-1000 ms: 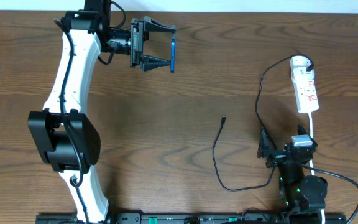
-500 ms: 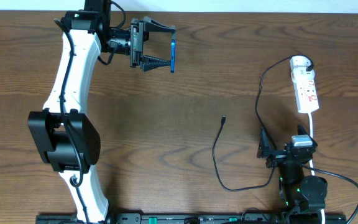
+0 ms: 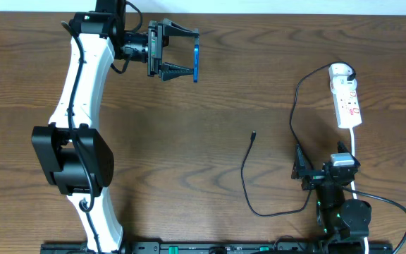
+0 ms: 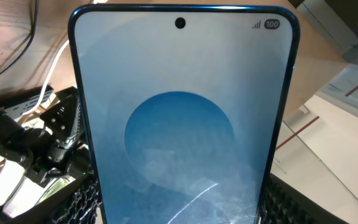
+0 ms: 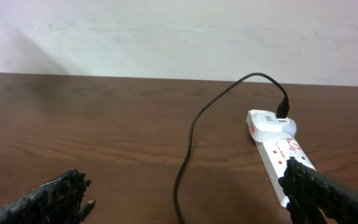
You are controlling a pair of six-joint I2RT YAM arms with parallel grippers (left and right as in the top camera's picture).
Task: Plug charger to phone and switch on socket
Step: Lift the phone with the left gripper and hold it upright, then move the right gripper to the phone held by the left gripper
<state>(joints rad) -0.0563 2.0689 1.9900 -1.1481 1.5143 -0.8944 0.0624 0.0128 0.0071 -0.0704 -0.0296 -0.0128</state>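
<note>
Dark wood grain covers the table (image 3: 189, 141), and a pale wall rises behind its far edge in the right wrist view. Near the far edge the left hand (image 3: 192, 51) is closed on the smartphone (image 3: 197, 63), which is raised off the wood and shows edge-on from overhead. In the left wrist view its lit blue screen fills most of the frame, with the camera hole uppermost and the textured black fingers (image 4: 79, 202) pressing on both long sides. On the right side of the table lies the white power strip (image 3: 346, 99) with red markings. The black plug (image 5: 283, 109) of the charger cable (image 3: 244, 173) appears to be seated in a white charger block at the strip's end, though the switches are too small to read. From there the thin cable curves down past the right hand (image 3: 321, 159), loops along the near edge and ends in a small connector tip (image 3: 254, 134) lying free on the wood, well apart from the smartphone. The right hand sits low beside the strip's white cord, its fingers spread wide with nothing between them.
</note>
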